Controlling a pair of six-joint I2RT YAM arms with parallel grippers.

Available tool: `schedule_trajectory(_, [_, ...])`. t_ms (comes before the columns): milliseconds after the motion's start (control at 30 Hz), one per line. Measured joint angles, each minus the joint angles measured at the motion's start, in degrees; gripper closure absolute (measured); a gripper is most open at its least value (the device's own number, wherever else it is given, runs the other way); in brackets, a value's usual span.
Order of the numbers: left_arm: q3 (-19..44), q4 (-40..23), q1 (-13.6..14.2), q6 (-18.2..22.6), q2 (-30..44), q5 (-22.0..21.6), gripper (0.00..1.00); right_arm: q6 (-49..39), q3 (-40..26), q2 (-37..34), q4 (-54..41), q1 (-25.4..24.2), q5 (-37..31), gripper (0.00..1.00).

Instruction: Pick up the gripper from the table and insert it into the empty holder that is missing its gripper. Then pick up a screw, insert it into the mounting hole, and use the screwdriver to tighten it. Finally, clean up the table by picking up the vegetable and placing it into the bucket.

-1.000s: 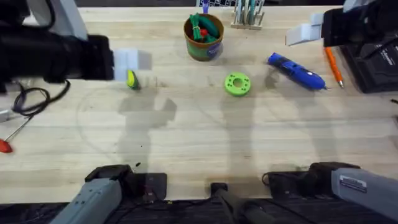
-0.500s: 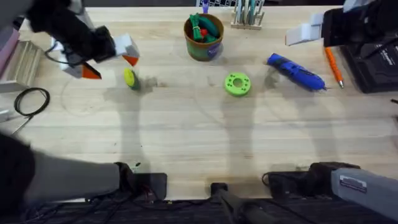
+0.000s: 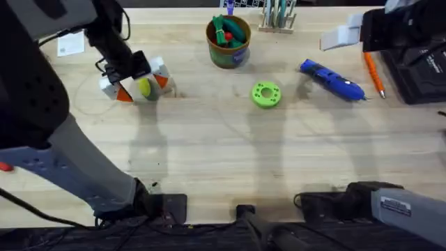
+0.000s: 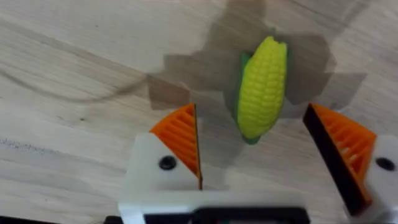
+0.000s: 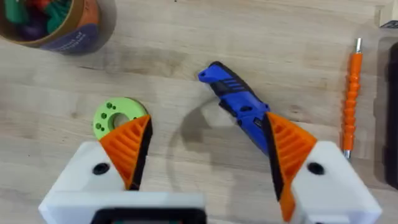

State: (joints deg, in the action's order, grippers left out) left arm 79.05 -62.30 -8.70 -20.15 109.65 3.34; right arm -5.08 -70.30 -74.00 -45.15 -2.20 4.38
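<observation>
Overhead: light wooden table carries vegetable, bucket.

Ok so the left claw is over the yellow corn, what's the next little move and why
Probably close the left claw on the vegetable. It is open, and its orange pads straddle the corn lying on the table, so a squeeze should secure it before lifting toward the bucket.

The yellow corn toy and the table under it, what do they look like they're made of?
The corn toy looks like moulded plastic: even yellow kernels in neat rows, a slight sheen and a green end. It could be rubbery; the look leaves that open. The table looks like light wood with a matte finish, showing grain lines and joined strips. The left hand is open around the toy.
</observation>
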Motion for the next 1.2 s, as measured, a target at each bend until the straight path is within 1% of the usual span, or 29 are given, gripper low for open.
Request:
schedule_trajectory(33, [0.3, 0.2, 1.1, -1.0, 0.5, -1.6, 0.015, 0.0, 0.0, 0.0, 0.0, 0.0, 0.0, 0.008])
schedule_trajectory(67, [0.3, 0.4, 1.2, -1.1, 0.6, -1.8, 0.015, 0.0, 0.0, 0.0, 0.0, 0.0, 0.0, 0.008])
schedule_trajectory(167, [0.4, 0.9, 1.2, -1.5, 0.6, -2.7, 0.008, 0.0, 0.0, 0.0, 0.0, 0.0, 0.0, 0.01])
schedule_trajectory(333, [0.4, 1.2, 1.2, -1.6, 0.6, -3.2, 0.04, 0.0, 0.0, 0.0, 0.0, 0.0, 0.0, 0.01])
schedule_trajectory(367, [0.4, 1.3, 1.2, -1.7, 0.7, -3.2, 0.052, 0.0, 0.0, 0.0, -0.1, 0.0, 0.0, 0.009])
schedule_trajectory(467, [0.4, 1.7, 1.2, -1.8, 0.9, -3.2, 0.141, 0.0, 0.0, 0.0, -0.1, 0.0, 0.0, 0.01])
schedule_trajectory(533, [0.4, 1.8, 1.2, -1.8, 1.1, -3.2, 0.183, 0.0, 0.0, 0.0, -0.2, 0.0, 0.0, 0.01])
schedule_trajectory(567, [0.4, 1.7, 1.2, -1.8, 1.1, -3.2, 0.242, 0.0, 0.0, 0.0, -0.2, 0.0, 0.0, 0.01])
schedule_trajectory(667, [0.4, 1.6, 1.2, -2.0, 1.1, -3.2, 0.52, 0.0, 0.0, 0.0, -0.2, 0.0, 0.0, 0.009])
schedule_trajectory(767, [0.5, 1.5, 1.2, -1.9, 1.1, -3.2, 0.933, 0.0, 0.0, 0.0, -0.2, 0.0, 0.0, 0.01])
schedule_trajectory(800, [0.7, 1.6, 1.2, -2.0, 1.1, -3.1, 0.974, 0.0, 0.0, 0.0, -0.2, 0.0, 0.0, 0.01])
schedule_trajectory(1033, [0.7, 1.9, 1.2, -2.0, 1.1, -2.4, 0.972, 0.0, 0.0, 0.0, -0.2, 0.0, 0.0, 0.01])
schedule_trajectory(1100, [1.0, 1.9, 1.1, -2.0, 1.1, -1.5, 0.972, 0.0, 0.0, 0.0, -0.3, 0.0, 0.0, 0.009])
schedule_trajectory(1200, [3.8, 0.0, 1.1, -1.8, 1.3, 0.5, 0.972, 0.0, 0.0, 0.0, -0.3, 0.0, 0.0, 0.01])
